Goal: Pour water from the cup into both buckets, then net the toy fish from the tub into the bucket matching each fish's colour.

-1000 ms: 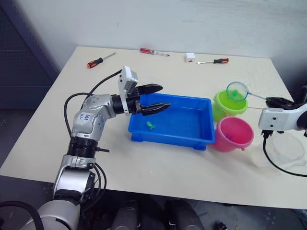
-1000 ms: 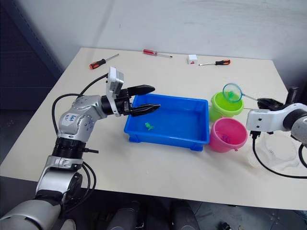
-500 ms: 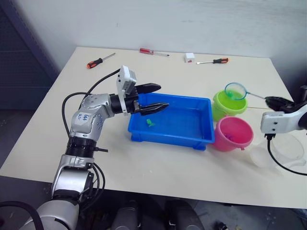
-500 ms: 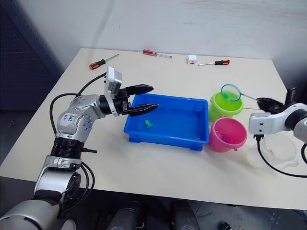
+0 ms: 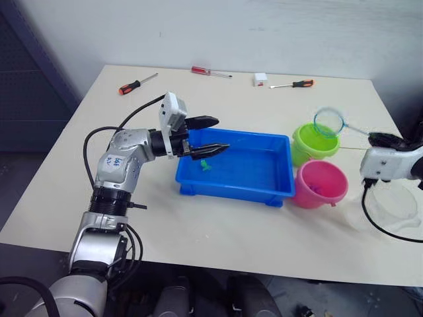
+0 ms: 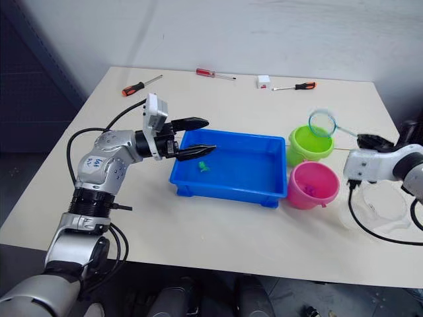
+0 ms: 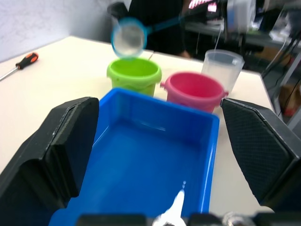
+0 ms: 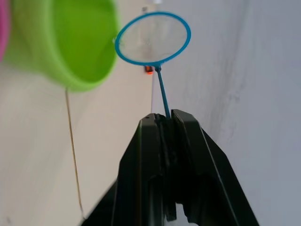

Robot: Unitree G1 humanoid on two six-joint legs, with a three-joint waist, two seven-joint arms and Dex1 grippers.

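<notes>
Beige table (image 5: 198, 218) carries one blue rectangular plastic tub (image 5: 254, 188) with one green toy fish (image 5: 206, 164) – two round buckets beside, lime green (image 5: 310, 146) and pink (image 5: 320, 188). Left gripper (image 5: 213, 135) wide open over the tub; right gripper (image 8: 164, 123) pinches the blue-rimmed round net (image 8: 153, 37) above the green bucket. Clear plastic cup (image 7: 221, 68) half hidden.

Cream table (image 5: 218, 218) with blue tub (image 5: 235, 170), two buckets (image 5: 316, 143), clear cup (image 5: 391, 206), three screwdrivers (image 5: 137, 84).
</notes>
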